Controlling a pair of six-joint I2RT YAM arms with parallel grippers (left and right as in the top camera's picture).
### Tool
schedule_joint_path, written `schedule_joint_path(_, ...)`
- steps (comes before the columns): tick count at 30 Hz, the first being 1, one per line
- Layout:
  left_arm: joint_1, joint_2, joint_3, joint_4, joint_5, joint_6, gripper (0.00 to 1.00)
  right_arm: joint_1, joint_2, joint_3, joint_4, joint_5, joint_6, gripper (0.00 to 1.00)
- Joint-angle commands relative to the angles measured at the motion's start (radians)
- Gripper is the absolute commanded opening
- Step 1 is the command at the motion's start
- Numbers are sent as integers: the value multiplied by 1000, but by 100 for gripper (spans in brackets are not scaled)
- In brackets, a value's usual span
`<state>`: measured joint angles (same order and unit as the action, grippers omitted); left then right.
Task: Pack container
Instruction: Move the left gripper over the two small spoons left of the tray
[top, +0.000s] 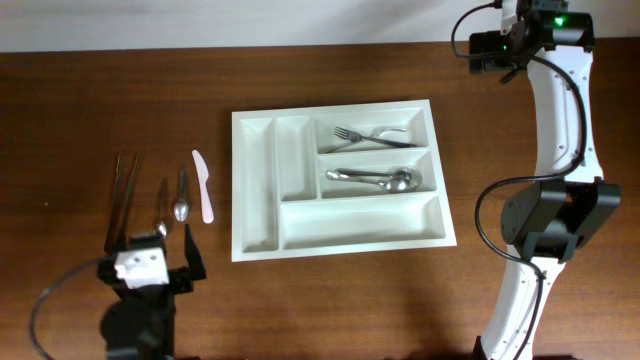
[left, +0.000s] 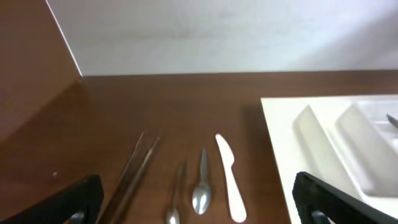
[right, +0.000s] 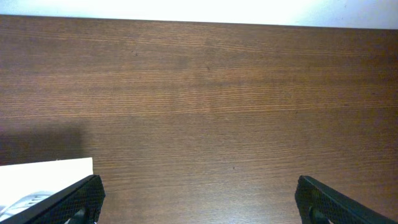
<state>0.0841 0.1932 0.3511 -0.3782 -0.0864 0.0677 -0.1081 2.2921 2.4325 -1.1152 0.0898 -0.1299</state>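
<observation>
The container, a white five-compartment cutlery tray (top: 257, 185), lies mid-table. Its top wide compartment holds forks (top: 375, 135), its middle one spoons (top: 375, 178). The bottom wide one and the two narrow upright ones look empty. Left of the tray lie a white plastic knife (top: 203, 185), two metal spoons (top: 182, 195) (top: 162, 210) and dark chopsticks (top: 122, 195). My left gripper (top: 150, 250) is open and empty just in front of these. In the left wrist view its fingers (left: 198, 186) frame a spoon (left: 201, 196) and the knife (left: 229, 177). My right gripper (right: 199, 190) is open and empty over bare wood right of the tray.
The tray's far right corner (right: 56, 177) shows at the lower left of the right wrist view. The right arm (top: 555, 130) stands along the table's right side. A white wall borders the table's far edge.
</observation>
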Motion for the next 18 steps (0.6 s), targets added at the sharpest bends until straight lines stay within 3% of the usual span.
schedule_joint_path(1,-5,203,219,-98,-16,61,99,-5,-8,14,0,13,12,99)
schedule_joint_path(5,-5,454,474,-281,-15,163,99,-5,-8,14,0,13,12,99)
schedule_joint_path(13,-5,904,863,-715,-15,162,99,-5,-8,14,0,13,12,99)
schedule_joint_path(18,-5,1043,888,-681,9,158,99,-5,-8,14,0,13,12,99)
